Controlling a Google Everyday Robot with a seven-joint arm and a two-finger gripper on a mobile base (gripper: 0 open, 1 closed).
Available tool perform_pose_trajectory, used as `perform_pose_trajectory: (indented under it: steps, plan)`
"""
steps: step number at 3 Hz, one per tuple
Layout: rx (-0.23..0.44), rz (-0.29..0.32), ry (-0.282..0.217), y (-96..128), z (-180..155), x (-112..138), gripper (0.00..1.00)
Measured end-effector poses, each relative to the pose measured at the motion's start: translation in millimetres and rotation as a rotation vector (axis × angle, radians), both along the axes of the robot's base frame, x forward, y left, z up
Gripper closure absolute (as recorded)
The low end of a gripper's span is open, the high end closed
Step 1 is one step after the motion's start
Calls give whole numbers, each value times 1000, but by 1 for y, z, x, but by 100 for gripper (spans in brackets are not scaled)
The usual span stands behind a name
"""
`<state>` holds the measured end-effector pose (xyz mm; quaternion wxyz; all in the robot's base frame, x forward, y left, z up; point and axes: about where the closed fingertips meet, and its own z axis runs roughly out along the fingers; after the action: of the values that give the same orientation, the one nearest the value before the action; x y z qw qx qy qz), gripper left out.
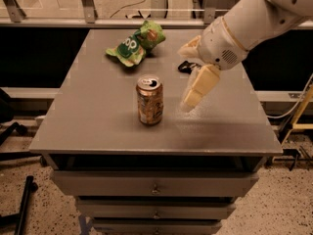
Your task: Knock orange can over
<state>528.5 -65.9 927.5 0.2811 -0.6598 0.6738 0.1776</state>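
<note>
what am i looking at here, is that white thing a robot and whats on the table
Yes. The white shape at upper right is a robot arm; its gripper hangs above the grey table, right of the orange can, not touching it and holding nothing. One camera looks down at the table from the front. The can stands upright near the middle. Behind it lie a green snack bag and a black wrapper. Drawers sit below.

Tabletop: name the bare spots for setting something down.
Free: the left side of the table, left of the orange can and in front of the green snack bag; also the front strip before the can. Crowded: right of the can, where the claw hangs near the black wrapper.
</note>
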Motion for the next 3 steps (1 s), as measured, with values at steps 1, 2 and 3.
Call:
perform_pose_trajectory:
  steps: [1,2,3]
  plan:
    - [63,-5,-11,5,-17,4,0]
    - [134,0,-32,15,-27,6,0]
    - [211,18,-51,31,-31,8,0]
